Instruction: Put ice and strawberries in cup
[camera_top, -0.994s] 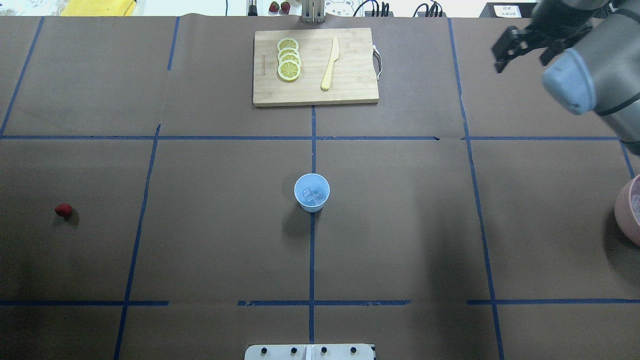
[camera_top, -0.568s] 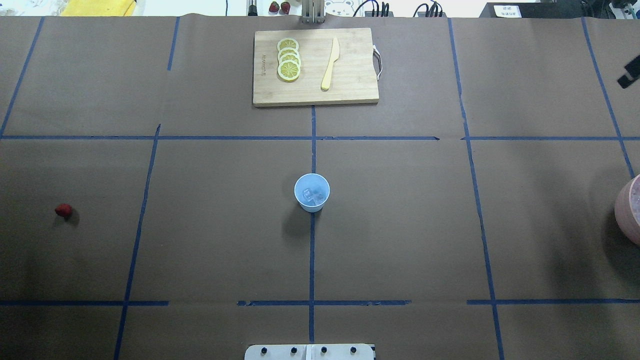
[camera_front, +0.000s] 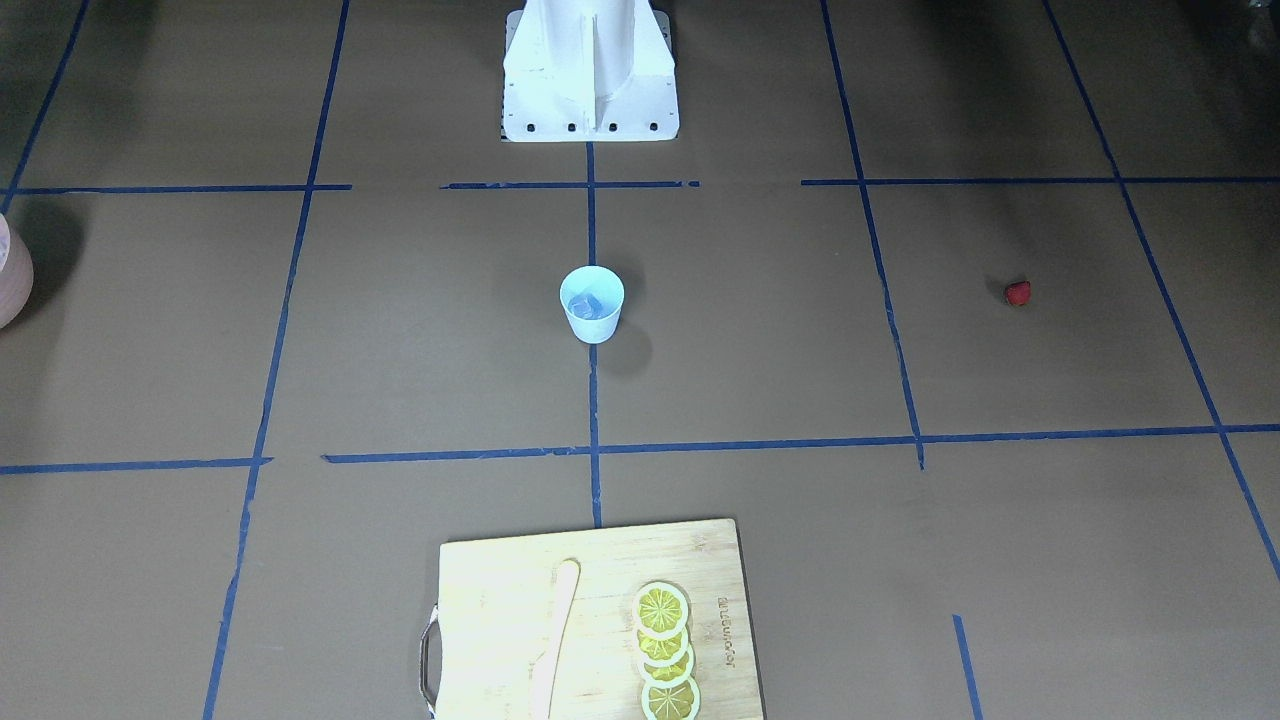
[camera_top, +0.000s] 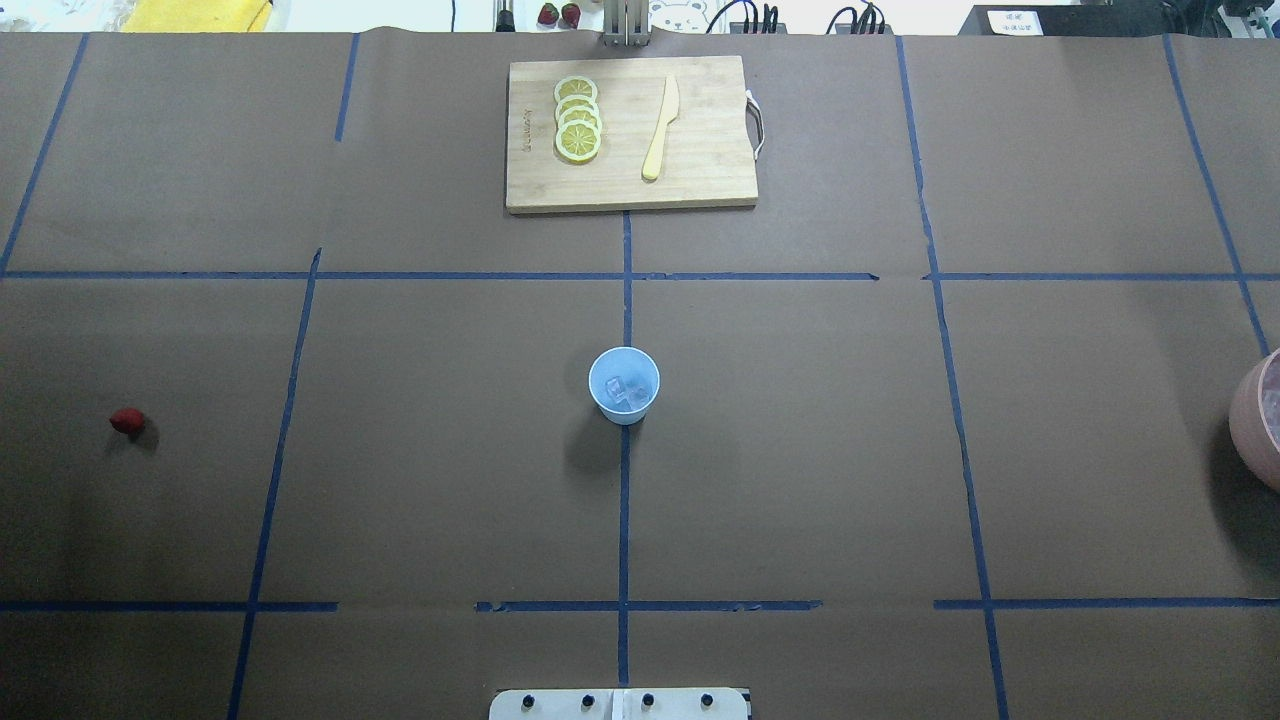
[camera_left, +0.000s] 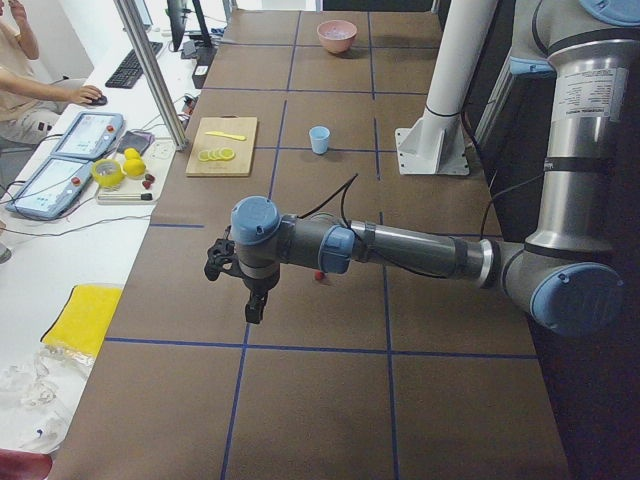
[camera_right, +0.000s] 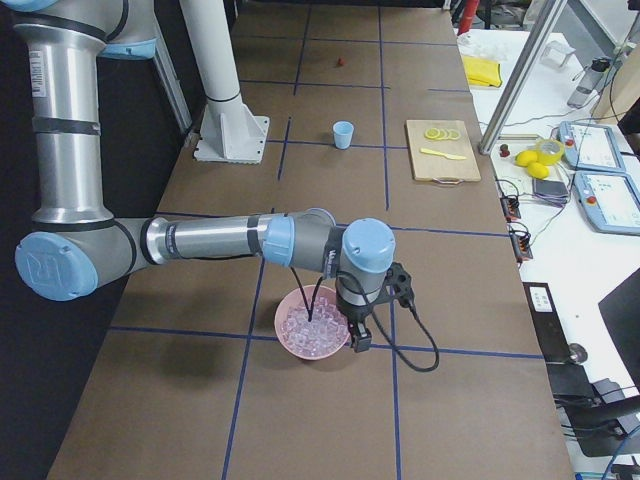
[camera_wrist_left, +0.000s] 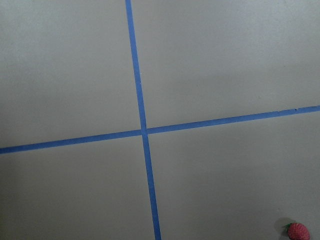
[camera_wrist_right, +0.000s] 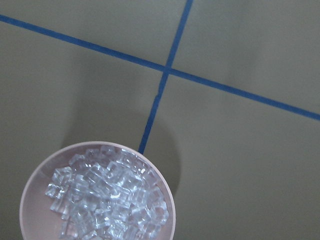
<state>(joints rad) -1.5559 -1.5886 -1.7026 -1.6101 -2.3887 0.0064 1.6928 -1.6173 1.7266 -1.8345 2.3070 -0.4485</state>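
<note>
Since a second ago the right arm has swung out of the overhead view. We find the right gripper (camera_right: 358, 335) hanging by the bowl (camera_right: 290, 335) of spare cubes, and the left gripper (camera_left: 254, 300) hovering near the strawberry (camera_top: 127, 421). We cannot tell whether either is wide or narrow. The cup (camera_top: 624, 385) already holds ice (camera_top: 625, 392). The strawberry lies on the robot's left, well apart from the cup, at the left wrist view's lower right corner. We judge the left arm nearer. Being roundish, the strawberry offers no long axis.
</note>
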